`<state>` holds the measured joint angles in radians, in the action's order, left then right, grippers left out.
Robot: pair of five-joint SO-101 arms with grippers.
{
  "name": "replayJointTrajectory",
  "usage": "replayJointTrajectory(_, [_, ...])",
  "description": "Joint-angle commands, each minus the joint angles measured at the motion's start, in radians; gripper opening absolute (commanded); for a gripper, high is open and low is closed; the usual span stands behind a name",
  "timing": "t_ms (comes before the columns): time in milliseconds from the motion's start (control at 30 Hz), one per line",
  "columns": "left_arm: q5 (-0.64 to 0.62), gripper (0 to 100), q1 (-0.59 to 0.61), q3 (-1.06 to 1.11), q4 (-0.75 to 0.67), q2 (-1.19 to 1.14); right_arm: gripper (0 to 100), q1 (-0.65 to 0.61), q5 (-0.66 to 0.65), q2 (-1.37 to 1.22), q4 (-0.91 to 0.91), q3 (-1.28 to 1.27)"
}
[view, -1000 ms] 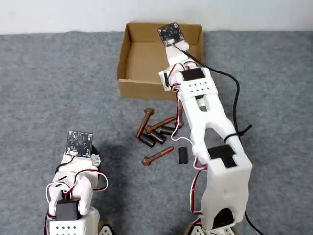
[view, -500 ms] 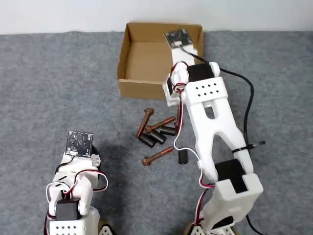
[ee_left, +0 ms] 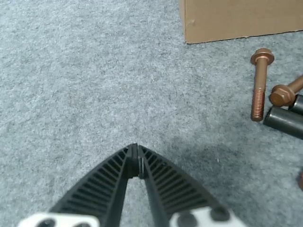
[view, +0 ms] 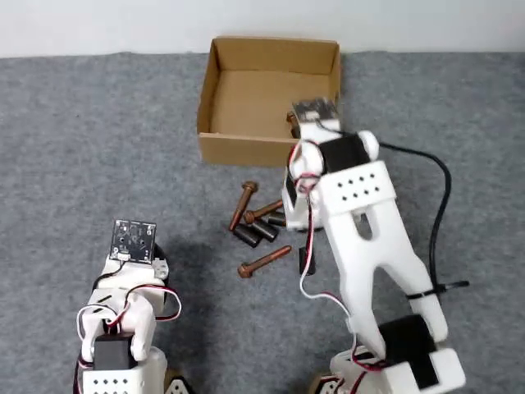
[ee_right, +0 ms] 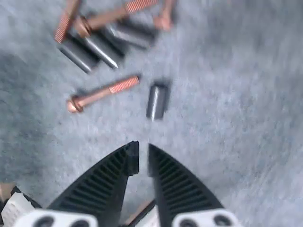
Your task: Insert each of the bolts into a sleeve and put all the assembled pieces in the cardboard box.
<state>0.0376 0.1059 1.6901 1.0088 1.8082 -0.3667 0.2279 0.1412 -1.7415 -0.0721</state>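
Grey carpet-like table (view: 98, 148), with a white wall strip behind it. The cardboard box (view: 242, 149) sits at the far side, and a copper piece (view: 291, 121) shows inside by its near wall. In front of the box, the first bolt (view: 244, 205) has its long axis near-far, head toward the box. The second bolt (view: 264, 262) lies diagonal, head toward the left arm's side. A sleeve cluster (view: 264, 230) lies between them. The lone sleeve (view: 307, 261) is partly under the right arm, axis near-far. Left gripper (ee_left: 134, 158) has its tips together and is empty. Right gripper (ee_right: 143, 156) is slightly apart and empty, near the lone sleeve.

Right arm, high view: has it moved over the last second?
Yes. The right arm has drawn back from over the cardboard box toward its own base; its wrist is now near the box's front wall.
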Motion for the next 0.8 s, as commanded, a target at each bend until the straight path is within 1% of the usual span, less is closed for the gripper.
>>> replayJointTrajectory(0, [0.006, 0, 0.0, -0.007, -0.023, -0.002, 19.3, -0.007, 0.041, 0.048, 0.077, -0.118])
replayJointTrajectory(33, [0.006, 0, 0.0, -0.007, -0.021, -0.002, 22.3, -0.013, 0.043, 0.048, 0.128, -0.158])
replayJointTrajectory(67, [0.006, 0, 0.0, -0.007, -0.021, -0.002, 23.2, -0.021, 0.038, 0.048, 0.18, -0.195])
replayJointTrajectory(200, [0.006, 0, 0.0, -0.007, -0.021, -0.002, 18.6, -0.065, 0.028, 0.047, 0.383, -0.33])
replayJointTrajectory(333, [0.006, 0, 0.0, -0.007, -0.021, -0.002, 16.1, -0.09, -0.014, 0.024, 0.524, -0.439])
replayJointTrajectory(633, [0.006, 0, 0.0, -0.007, -0.02, -0.002, 15.9, -0.035, -0.015, -0.196, 0.638, -0.451])
replayJointTrajectory(767, [0.006, 0, 0.0, -0.007, -0.02, -0.002, 15.8, -0.016, -0.015, -0.263, 0.661, -0.451])
